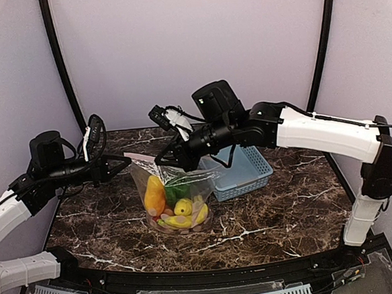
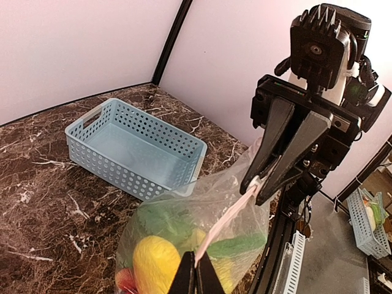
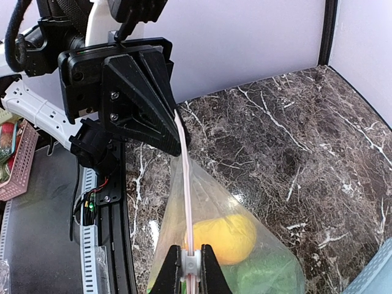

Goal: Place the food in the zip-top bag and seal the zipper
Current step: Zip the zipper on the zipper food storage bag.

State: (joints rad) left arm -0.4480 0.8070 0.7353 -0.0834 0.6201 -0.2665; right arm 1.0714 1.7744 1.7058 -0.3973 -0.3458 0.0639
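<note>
The clear zip-top bag (image 1: 179, 188) stands in the middle of the table, held up by its mouth edge. Inside it is the food: an orange piece (image 1: 154, 196), yellow bananas (image 1: 182, 220), green vegetables (image 1: 178, 187) and a small red fruit (image 2: 125, 280). My left gripper (image 1: 128, 160) is shut on one end of the pinkish zipper (image 2: 229, 215); its own jaws (image 2: 196, 272) pinch the strip. My right gripper (image 1: 166, 160) is shut on the zipper's white slider (image 3: 191, 262), a short way along the strip (image 3: 185, 184) from the left gripper (image 3: 174, 131).
A light-blue lattice basket (image 1: 246, 174) stands just right of the bag, under the right arm; it is empty in the left wrist view (image 2: 131, 150). Dark marble table (image 1: 288, 208), with walls at the back and sides.
</note>
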